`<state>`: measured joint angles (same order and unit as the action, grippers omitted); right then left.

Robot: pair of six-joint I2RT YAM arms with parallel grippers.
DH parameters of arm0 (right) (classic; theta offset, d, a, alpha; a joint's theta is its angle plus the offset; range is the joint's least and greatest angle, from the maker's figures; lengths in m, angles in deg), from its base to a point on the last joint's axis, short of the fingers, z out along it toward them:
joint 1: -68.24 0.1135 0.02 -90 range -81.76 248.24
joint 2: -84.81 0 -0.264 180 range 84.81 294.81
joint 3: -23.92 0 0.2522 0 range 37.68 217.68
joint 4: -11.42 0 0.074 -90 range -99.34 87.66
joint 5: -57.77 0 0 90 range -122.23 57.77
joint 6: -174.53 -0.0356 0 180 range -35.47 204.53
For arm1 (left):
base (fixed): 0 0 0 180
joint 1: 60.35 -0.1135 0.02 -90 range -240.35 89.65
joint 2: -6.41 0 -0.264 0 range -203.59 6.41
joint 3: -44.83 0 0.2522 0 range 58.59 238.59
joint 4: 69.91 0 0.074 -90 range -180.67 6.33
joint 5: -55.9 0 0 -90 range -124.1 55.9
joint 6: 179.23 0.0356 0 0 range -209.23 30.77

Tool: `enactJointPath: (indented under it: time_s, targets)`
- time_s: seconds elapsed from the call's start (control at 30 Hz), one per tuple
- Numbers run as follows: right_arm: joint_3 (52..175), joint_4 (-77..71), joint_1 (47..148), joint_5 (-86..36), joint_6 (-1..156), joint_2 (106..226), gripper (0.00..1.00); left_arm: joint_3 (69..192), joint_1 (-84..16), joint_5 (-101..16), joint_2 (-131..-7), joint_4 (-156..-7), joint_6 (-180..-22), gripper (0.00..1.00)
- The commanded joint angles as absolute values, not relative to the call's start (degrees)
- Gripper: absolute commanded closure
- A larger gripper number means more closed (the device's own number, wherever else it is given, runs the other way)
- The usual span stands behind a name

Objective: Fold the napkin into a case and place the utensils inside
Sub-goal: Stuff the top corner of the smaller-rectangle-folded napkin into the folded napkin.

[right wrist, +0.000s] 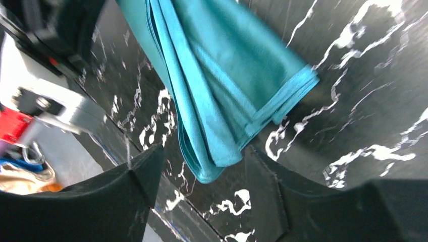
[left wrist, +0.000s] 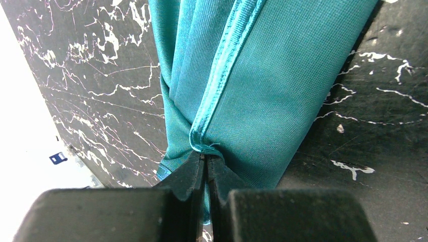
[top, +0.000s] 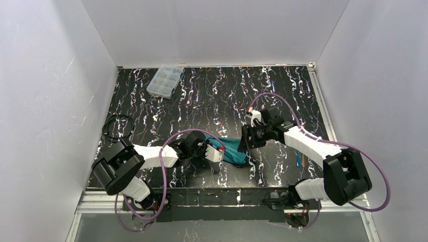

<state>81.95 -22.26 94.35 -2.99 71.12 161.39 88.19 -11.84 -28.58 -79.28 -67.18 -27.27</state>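
The teal-green napkin (top: 233, 147) lies folded in several layers on the black marbled table (top: 212, 96), between the two arms. Whether it forms a case I cannot tell. My left gripper (top: 216, 153) is shut on the napkin's hemmed corner; the wrist view shows the jaws (left wrist: 207, 156) pinched on the cloth (left wrist: 262, 75). My right gripper (top: 246, 139) stands open at the napkin's right end. In its wrist view the fingers (right wrist: 202, 154) straddle the folded tip (right wrist: 222, 80) without touching it. Two thin utensils, one blue and one orange, lie on the table beside the right arm.
A clear plastic compartment box (top: 165, 80) sits at the back left. A black cable loop (top: 118, 126) lies by the left wall. White walls close in three sides, and a metal rail (top: 202, 201) runs along the near edge.
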Motion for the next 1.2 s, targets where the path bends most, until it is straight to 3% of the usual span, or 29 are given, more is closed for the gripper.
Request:
enactJointPath:
  time_s: [0.0, 0.3, 0.43, 0.47, 0.5, 0.6, 0.9, 1.17]
  targets:
    - [80.7, -25.6, 98.9, -7.1, 72.4, 159.1, 0.29, 84.2, -11.6, -31.8, -82.2, -81.2, -30.0, 1.00]
    - [80.2, -24.0, 104.8, -13.7, 80.2, 155.0, 0.27, 84.5, -11.6, -31.5, -81.8, -81.4, -30.6, 1.00]
    - [80.1, -21.2, 105.6, -19.3, 85.6, 144.7, 0.27, 84.5, -11.6, -31.4, -81.7, -81.3, -30.8, 1.00]
    - [79.6, -19.3, 105.6, -19.7, 86.7, 141.7, 0.25, 84.6, -11.6, -31.4, -81.7, -81.3, -30.8, 1.00]
    - [79.2, -18.0, 105.6, -18.7, 89.3, 139.3, 0.05, 84.6, -11.6, -31.4, -81.7, -81.3, -30.8, 1.00]
    - [78.3, -18.2, 106.5, -17.3, 96.4, 135.5, 0.01, 84.6, -11.6, -31.4, -81.8, -81.5, -30.9, 1.00]
    - [80.9, -26.2, 106.9, -7.0, 104.9, 148.1, 0.01, 85.0, -11.6, -31.0, -81.6, -81.8, -31.4, 1.00]
    - [83.4, -28.1, 110.6, -9.3, 108.1, 155.4, 0.01, 85.3, -11.7, -31.3, -82.2, -81.6, -31.7, 1.00]
